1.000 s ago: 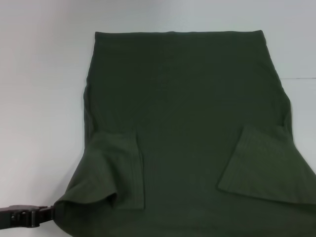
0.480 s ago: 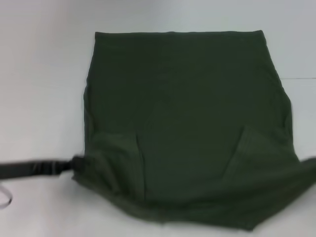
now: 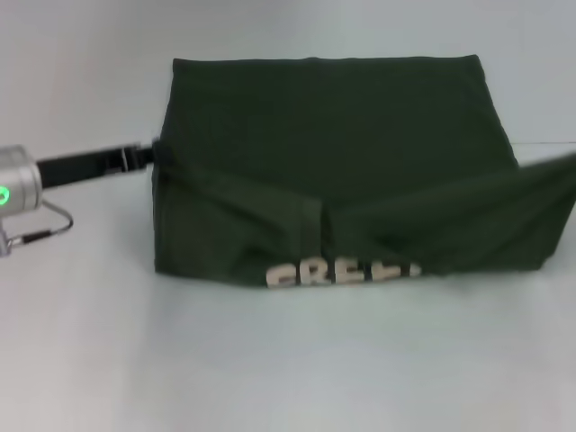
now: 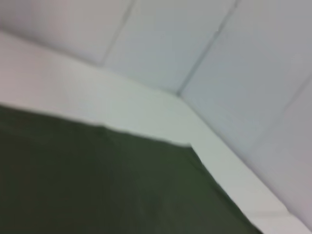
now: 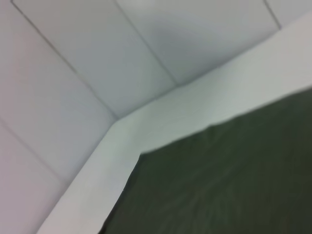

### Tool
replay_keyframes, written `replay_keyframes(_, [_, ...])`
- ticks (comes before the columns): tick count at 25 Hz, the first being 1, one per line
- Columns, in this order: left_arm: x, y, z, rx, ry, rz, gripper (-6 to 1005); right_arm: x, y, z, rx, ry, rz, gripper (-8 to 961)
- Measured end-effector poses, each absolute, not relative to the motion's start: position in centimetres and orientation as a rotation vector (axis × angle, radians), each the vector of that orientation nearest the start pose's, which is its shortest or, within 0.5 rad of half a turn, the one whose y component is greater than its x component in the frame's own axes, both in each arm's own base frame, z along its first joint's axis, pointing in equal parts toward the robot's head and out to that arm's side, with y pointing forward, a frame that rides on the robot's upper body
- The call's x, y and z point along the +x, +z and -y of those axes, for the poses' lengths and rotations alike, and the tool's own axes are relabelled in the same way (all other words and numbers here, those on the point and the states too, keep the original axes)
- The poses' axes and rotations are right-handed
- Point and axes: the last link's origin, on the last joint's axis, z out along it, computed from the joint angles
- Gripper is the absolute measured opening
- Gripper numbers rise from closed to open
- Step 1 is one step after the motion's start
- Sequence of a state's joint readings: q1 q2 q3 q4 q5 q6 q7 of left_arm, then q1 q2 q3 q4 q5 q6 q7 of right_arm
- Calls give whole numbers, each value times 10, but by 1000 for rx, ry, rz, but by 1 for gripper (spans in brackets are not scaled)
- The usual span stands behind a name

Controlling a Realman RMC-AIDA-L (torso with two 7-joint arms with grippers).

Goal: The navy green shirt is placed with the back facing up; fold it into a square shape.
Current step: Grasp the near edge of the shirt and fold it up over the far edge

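Observation:
The navy green shirt (image 3: 324, 117) lies on the white table, its near part lifted and drawn over toward the far hem. That raised fold hangs between two held corners, and cream lettering (image 3: 342, 272) shows upright along its low near edge. My left gripper (image 3: 151, 153) is at the shirt's left edge, shut on the lifted corner, with its dark arm reaching in from the left. The right corner of the fold rises to the picture's right edge, where my right gripper is out of view. Both wrist views show the green cloth (image 4: 97, 185) (image 5: 234, 180), the table and the wall behind it.
White table (image 3: 270, 360) surrounds the shirt, with a wide bare strip in front of the fold. The wrist views show the table's far edge and a pale panelled wall (image 4: 204, 44) behind it.
The shirt's near part has been lifted and carried away from me over the body. My left gripper moved from the near left corner to mid left. The cream lettering has come into view.

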State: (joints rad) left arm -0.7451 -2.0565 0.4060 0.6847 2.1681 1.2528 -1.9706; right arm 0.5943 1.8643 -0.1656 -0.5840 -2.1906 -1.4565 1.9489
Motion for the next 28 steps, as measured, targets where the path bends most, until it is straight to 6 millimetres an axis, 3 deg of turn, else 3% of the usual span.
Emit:
replay_keyframes(8, [-232, 42, -454, -2040, -891, 1077, 17, 301, 128, -428, -1954, 768, -1249, 37])
replay_keyframes(14, [-215, 11, -467, -2004, -862, 970, 16, 290, 113, -457, -1878, 701, -1195, 39])
replay_keyframes(21, [-215, -19, -467, -1920, -754, 858, 20, 294, 84, -473, -1782, 607, -1157, 72])
replay_keyframes(28, [-225, -31, -463, -1902, -675, 856, 24, 302, 55, -468, -1736, 555, -1164, 105])
